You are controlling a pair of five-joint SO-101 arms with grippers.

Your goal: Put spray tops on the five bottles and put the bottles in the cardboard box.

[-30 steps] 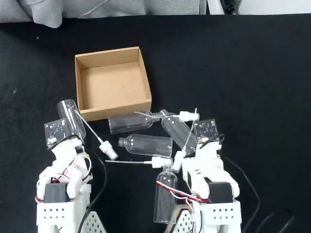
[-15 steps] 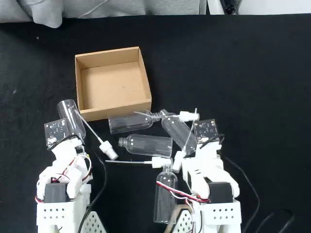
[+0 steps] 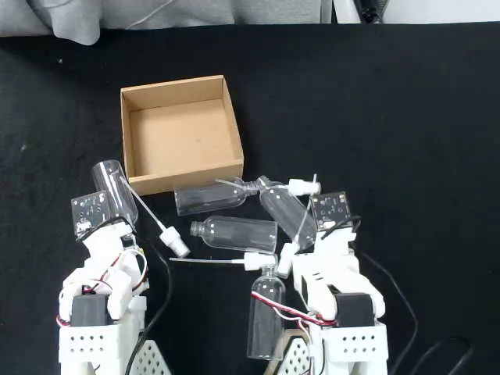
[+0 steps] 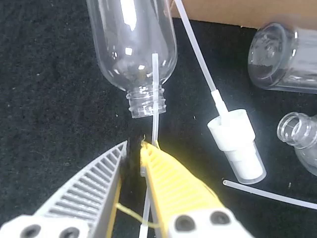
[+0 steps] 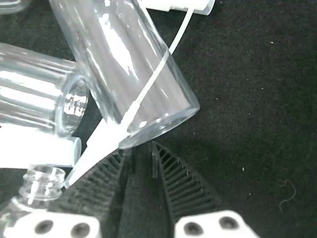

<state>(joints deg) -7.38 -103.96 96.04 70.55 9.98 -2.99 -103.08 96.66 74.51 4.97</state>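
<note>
The left gripper (image 4: 133, 145) is all but closed, with only a slit between its grey and yellow fingers (image 4: 168, 188). A thin white tube (image 4: 155, 99) runs past the yellow one, and I cannot tell whether it is pinched. Just ahead of the tips lies 1 open-necked clear bottle (image 4: 133, 39), with a spray top (image 4: 235, 144) beside it. The right gripper (image 5: 141, 148) is likewise nearly closed, holding nothing, with the base of a 2nd bottle (image 5: 124, 64) at its tips. The cardboard box (image 3: 187, 178) sits beyond both grippers.

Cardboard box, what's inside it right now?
Only its bare brown floor shows inside the cardboard box; no bottle is in it. Nothing covers the inside from above. The bottles lie outside on the table.
</note>
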